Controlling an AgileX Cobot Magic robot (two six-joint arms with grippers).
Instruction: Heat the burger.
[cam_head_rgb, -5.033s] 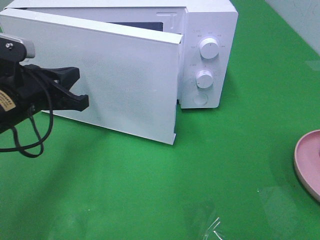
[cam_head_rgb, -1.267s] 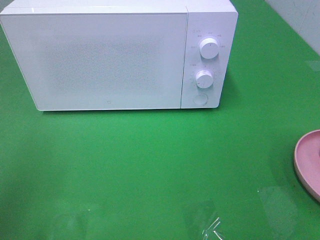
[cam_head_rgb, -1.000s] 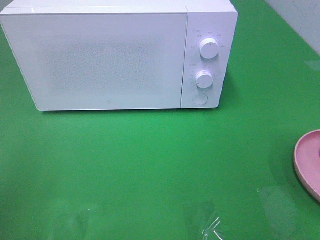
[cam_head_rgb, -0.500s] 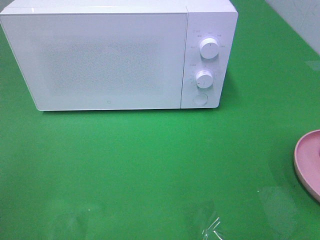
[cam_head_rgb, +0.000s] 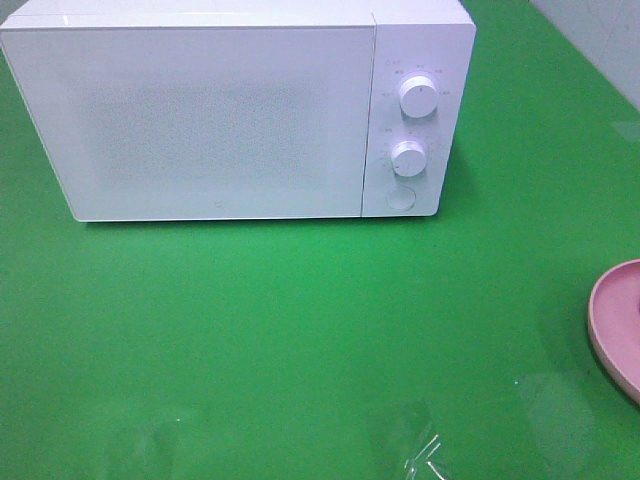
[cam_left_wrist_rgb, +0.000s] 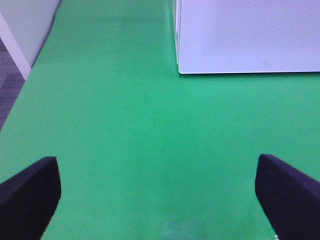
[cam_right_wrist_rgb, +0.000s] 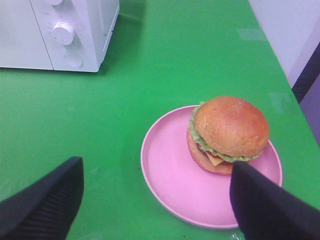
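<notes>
Appliance: the white box-shaped microwave oven (cam_head_rgb: 220, 110) is standing at the back of the green table top (cam_head_rgb: 300, 340), its flat white door (cam_head_rgb: 200, 120) sitting flush and shut.
Controls: two round white dials (cam_head_rgb: 418, 96) and a round white button (cam_head_rgb: 400, 198) are showing on the panel at the door's right; their settings are too small to read.
Task item: the round burger with a tan-brown domed bun, green lettuce edge and dark filling (cam_right_wrist_rgb: 227, 134) is resting on the far side of the flat pink round plate (cam_right_wrist_rgb: 172, 175), well apart from the oven.
Plate position: only the plate's rim (cam_head_rgb: 612, 325) is showing in the high view, at the table's right edge.
Left gripper (cam_left_wrist_rgb: 160, 197): its black fingers (cam_left_wrist_rgb: 30, 192) are standing wide apart over bare green table, holding nothing.
Right gripper (cam_right_wrist_rgb: 155, 200): its black fingers (cam_right_wrist_rgb: 265, 207) are spread wide, hanging above the near side of the plate, gripping nothing.
Progress: the burger is lying outside the oven, back on the plate with the door shut again, so the heating is judged done.
Remaining: nothing is needing to be done.
</notes>
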